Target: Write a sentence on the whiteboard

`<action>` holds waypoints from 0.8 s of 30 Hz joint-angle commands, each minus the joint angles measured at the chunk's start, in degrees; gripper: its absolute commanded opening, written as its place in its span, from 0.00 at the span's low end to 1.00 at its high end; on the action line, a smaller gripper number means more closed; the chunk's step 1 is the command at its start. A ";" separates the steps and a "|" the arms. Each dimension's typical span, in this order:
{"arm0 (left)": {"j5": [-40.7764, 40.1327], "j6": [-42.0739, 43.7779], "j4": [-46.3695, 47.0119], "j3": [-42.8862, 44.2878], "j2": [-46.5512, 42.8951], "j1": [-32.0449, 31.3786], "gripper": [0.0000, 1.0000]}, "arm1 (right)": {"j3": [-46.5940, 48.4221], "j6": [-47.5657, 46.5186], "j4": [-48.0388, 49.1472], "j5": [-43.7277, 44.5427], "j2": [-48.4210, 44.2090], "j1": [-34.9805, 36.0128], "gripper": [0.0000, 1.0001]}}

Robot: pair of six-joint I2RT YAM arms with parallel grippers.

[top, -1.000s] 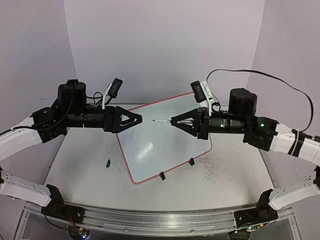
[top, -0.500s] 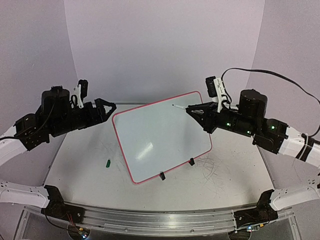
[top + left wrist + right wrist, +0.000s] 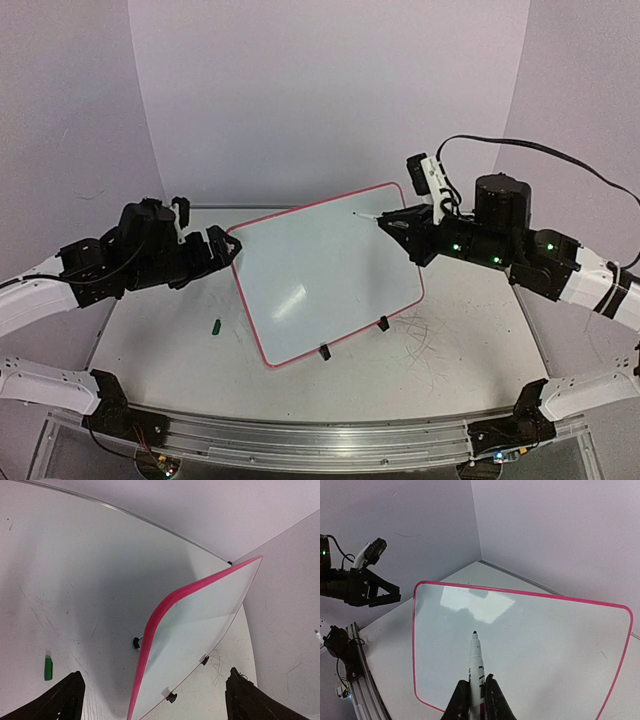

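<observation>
- Pink-rimmed whiteboard [image 3: 330,265] sits mid-table [image 3: 150,345], tilted, with its two black clip feet [image 3: 323,351] on the near edge.
- Right gripper [image 3: 475,696] has its jaws pinched on a white marker [image 3: 476,667]. The tip points at the far part of the whiteboard, but I can't tell if it's touching.
- Left gripper [image 3: 224,250] is just off the whiteboard's left edge, jaws spread wide, nothing in them.
- Small green piece [image 3: 48,669] lies on the table left of the whiteboard.

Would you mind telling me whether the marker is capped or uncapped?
Uncapped: the marker shows its bare dark tip, held in the right tool.
</observation>
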 commanded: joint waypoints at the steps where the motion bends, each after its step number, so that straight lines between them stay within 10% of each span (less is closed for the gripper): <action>1: 3.23 2.68 2.46 -1.66 2.78 -0.01 1.00 | 3.81 -5.83 -0.80 8.33 -0.93 -0.10 0.00; 24: 26.98 11.36 35.01 -27.32 -8.59 8.14 0.99 | 5.03 -1.40 -0.24 -1.31 0.18 -0.09 0.00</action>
